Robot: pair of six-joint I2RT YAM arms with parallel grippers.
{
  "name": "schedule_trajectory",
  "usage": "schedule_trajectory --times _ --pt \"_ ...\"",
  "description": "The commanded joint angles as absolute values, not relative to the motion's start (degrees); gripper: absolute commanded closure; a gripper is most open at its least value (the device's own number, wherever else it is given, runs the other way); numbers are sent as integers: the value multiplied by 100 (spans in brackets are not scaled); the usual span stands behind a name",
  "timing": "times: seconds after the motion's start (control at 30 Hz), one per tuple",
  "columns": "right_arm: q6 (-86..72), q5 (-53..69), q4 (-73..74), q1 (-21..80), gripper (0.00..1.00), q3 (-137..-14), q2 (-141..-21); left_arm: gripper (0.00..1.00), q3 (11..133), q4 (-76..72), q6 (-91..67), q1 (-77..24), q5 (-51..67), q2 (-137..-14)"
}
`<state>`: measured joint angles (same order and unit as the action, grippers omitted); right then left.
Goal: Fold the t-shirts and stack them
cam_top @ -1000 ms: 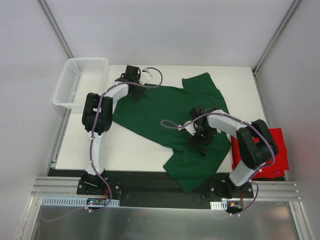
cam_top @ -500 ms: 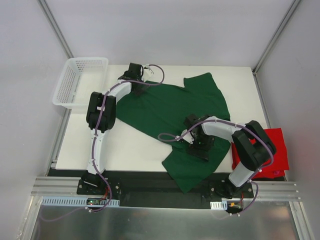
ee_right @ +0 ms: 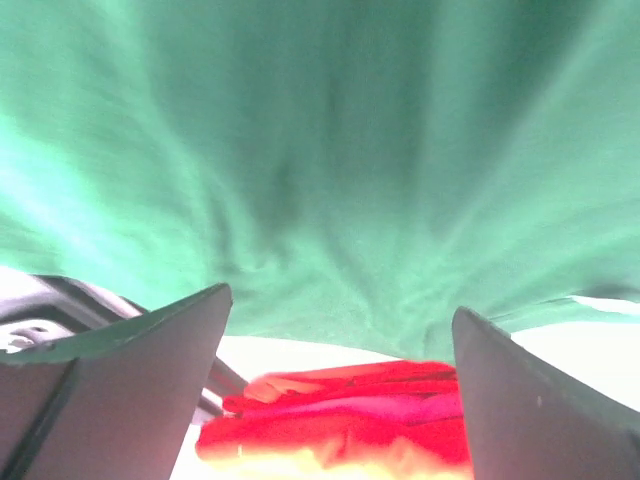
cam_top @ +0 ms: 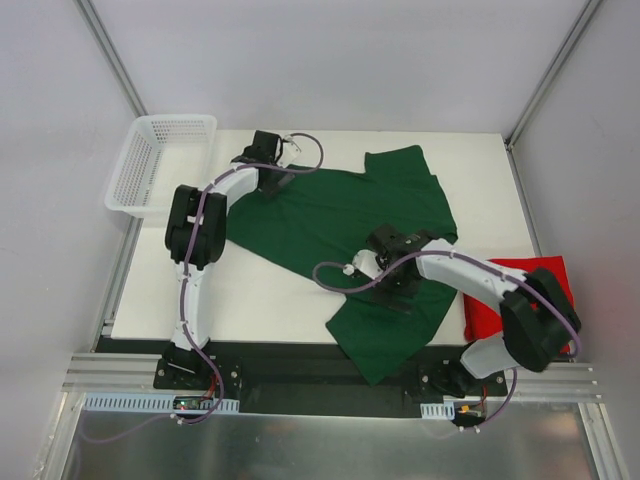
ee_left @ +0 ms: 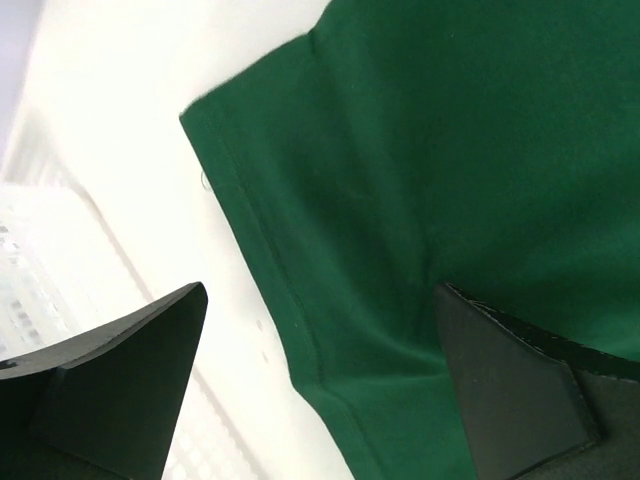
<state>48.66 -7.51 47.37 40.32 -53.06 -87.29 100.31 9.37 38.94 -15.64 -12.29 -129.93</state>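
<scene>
Left gripper, jaws spread wide and empty, sits low over a hemmed edge of the dark forest green cotton t-shirt, which lies rumpled across the white table. Right gripper, equally wide and empty, is over the shirt's near part, beside the bright red crumpled t-shirt at the table's right edge.

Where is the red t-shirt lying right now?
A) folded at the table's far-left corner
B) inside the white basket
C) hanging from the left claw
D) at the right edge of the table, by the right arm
D: the red t-shirt lies bunched at the right edge of the table, far from the white basket and beside the spread green t-shirt.
</scene>
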Motion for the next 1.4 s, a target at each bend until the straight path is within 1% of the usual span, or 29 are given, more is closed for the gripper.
schedule_trajectory --times 0.0,0.17,0.3,0.43,0.63,0.7,1.0,1.2,1.37 --pt "4886 -44 4553 4482 4 -5458 -7858 2 9511 1301 3534 -1494 -1283 -12305" --pt "5255 842 4570 4807 4 -5335 -7708 1 9080 1310 3463 -1590 -1327 -11840" --pt "5378 783 4063 5132 4 -5046 -7507 1 8807 1345 3454 -1731 -1476 -11576" --pt "5440 659 3814 5545 4 -4904 -7514 1 8649 1459 3322 -1941 -1354 -11294" --pt "5659 1449 4613 5757 4 -5404 -7786 1 8622 1590 3235 -2364 -1354 -10925" --pt "5713 1801 4990 5818 4 -5597 -7927 0 8683 1687 3120 -2496 -1179 -10872" --pt "6222 2944 5994 5871 4 -6152 -9025 1 8771 1925 2927 -2900 -1011 -11408" --pt "6205 2839 5599 5880 4 -6021 -9325 1 9070 2004 2927 -2962 -993 -11803" --pt "6038 2540 5116 5889 4 -5950 -9308 1 9412 2092 3032 -3129 -993 -12129"
